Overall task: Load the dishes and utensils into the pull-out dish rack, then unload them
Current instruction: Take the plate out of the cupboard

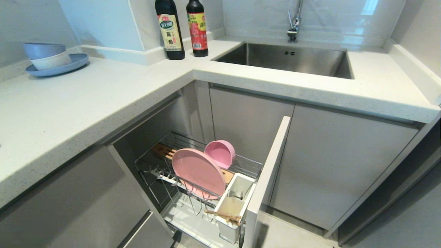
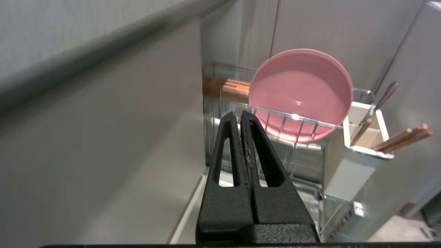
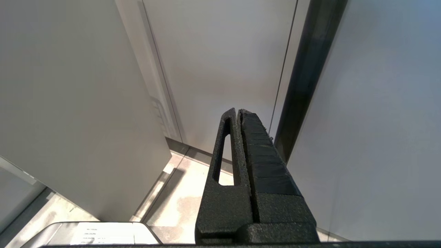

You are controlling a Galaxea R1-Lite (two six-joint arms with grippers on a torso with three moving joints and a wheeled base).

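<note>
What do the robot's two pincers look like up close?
Both are matte black with a rough, grainy finish. The left pincer has two long tapering fingers, each with a slot cut through. The right pincer matches, though one finger shows a ribbed outer face. No cables or markings show.

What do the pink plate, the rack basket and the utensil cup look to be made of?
Pink plate: glossy, likely plastic or a composite; small bright highlights show.
Rack basket: chromed metal wire, bright glints.
Utensil cup: opaque white, smooth, probably plastic.
</note>
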